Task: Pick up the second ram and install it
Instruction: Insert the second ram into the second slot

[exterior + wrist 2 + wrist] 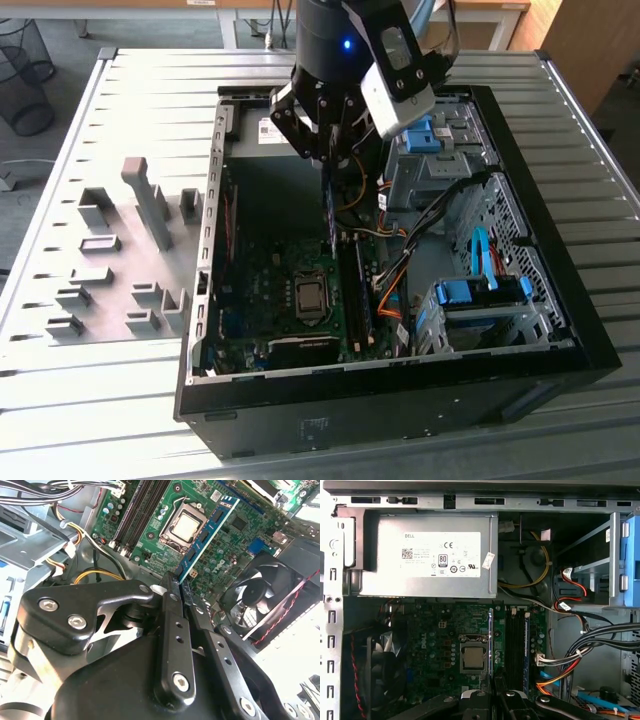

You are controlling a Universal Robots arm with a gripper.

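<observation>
Blue and edge-on, the second ram is pinched at its near end by your end effector, whose black fingers are pressed against both faces of the stick. In the second wrist view you see its row of black chips running away from the fingertips, out over the green motherboard. In the exterior view the second ram hangs upright below the end effector, inside the open computer case that lies on the slatted metal surface; its lower end is close above the board, near the processor socket and beside the long black slots. You cannot tell whether it touches a slot. In the first wrist view the stick stands between the socket and the slots. Grey fixture blocks sit on the surface toward the exterior view's left.
</observation>
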